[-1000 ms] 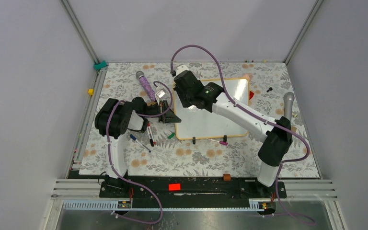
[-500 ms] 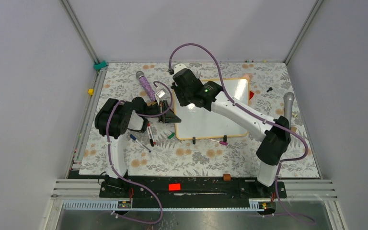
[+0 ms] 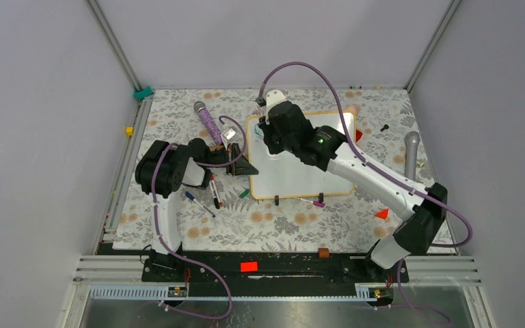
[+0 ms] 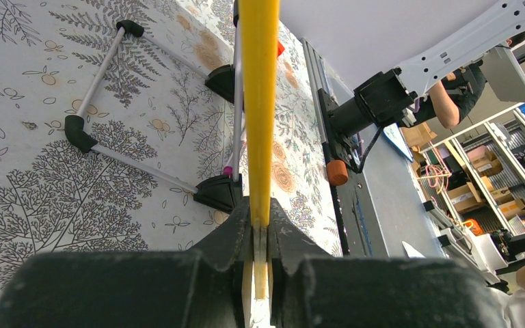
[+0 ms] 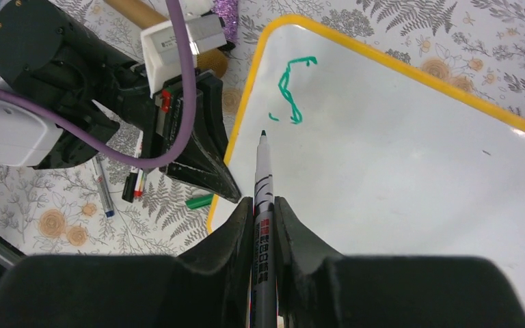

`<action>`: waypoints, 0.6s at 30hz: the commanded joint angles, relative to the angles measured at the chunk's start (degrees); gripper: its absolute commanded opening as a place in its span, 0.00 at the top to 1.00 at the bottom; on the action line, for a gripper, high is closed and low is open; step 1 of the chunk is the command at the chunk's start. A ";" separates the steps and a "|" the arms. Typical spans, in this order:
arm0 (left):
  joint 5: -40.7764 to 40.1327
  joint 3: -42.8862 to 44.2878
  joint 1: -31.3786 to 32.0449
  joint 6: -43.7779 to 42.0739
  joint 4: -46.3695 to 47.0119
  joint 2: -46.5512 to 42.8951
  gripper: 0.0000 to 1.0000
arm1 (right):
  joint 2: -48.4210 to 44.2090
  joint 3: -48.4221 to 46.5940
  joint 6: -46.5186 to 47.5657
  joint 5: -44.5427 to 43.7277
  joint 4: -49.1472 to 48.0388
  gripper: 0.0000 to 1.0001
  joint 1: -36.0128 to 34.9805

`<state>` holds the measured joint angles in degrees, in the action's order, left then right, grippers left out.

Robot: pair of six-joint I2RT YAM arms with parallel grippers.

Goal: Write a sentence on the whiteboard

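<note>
The whiteboard (image 3: 307, 174) (image 5: 410, 171) stands propped up on legs above the flowered tablecloth, its frame yellow-orange. My left gripper (image 3: 243, 166) (image 4: 260, 220) is shut on the frame's left edge (image 4: 258, 102). My right gripper (image 3: 273, 143) (image 5: 264, 205) hovers over the board's far left corner, shut on a grey marker (image 5: 263, 178). The marker's dark tip points at the board near the left edge; I cannot tell whether it touches. Of the sentence (image 5: 291, 92) only a green S-shaped stroke and a short dash show, just beyond the tip.
A purple glitter microphone (image 3: 208, 123) lies behind my left gripper; a grey one (image 3: 411, 147) lies at the right. Loose pens (image 3: 205, 197) and a green cap (image 3: 244, 193) lie left of the board, a pink-tipped pen (image 3: 313, 202) by its near edge. A red piece (image 3: 383, 214) sits at the right.
My right arm has swung to the right with the marker, its wrist shifting right and uncovering the board's far left corner. The left gripper has stayed on the frame.
</note>
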<state>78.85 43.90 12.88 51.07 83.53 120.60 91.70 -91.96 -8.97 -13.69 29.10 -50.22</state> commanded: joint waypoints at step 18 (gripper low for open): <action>4.21 -1.30 -2.50 -3.90 1.29 1.21 1.00 | -14.38 13.09 1.52 -5.13 -5.98 1.00 -0.04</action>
<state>78.32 41.95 11.49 48.84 83.70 119.79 79.90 -77.28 -7.75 -17.52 22.22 -50.22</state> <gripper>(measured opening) 0.080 0.195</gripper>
